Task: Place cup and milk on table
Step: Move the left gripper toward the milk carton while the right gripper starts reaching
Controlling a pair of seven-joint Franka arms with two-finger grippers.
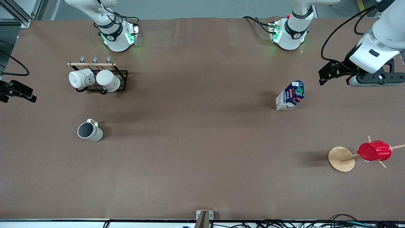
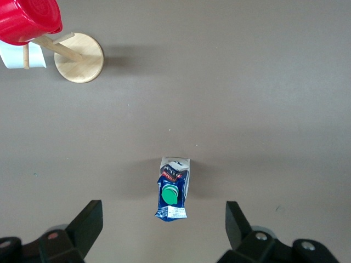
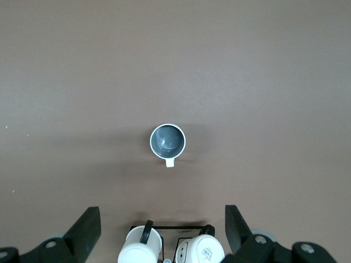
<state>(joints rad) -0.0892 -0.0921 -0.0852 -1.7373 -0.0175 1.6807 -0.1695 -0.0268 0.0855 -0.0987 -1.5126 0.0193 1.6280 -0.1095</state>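
The cup (image 1: 90, 130), beige with a dark grey inside, stands upright on the brown table (image 1: 202, 164) toward the right arm's end. In the right wrist view the cup (image 3: 168, 140) shows from above, its handle toward the rack. The milk (image 1: 291, 96), a blue and white carton with a green cap, stands on the table toward the left arm's end. My left gripper (image 1: 327, 74) hangs open in the air beside the milk (image 2: 174, 196), holding nothing (image 2: 164, 230). My right gripper (image 1: 19, 91) is open and empty over the table's edge (image 3: 163, 230).
A black wire rack (image 1: 121, 79) with two white mugs (image 1: 80, 78) upside down stands near the right arm's base. A wooden cup tree (image 1: 341, 159) carrying a red ribbed cup (image 1: 374, 151) stands nearer the front camera than the milk.
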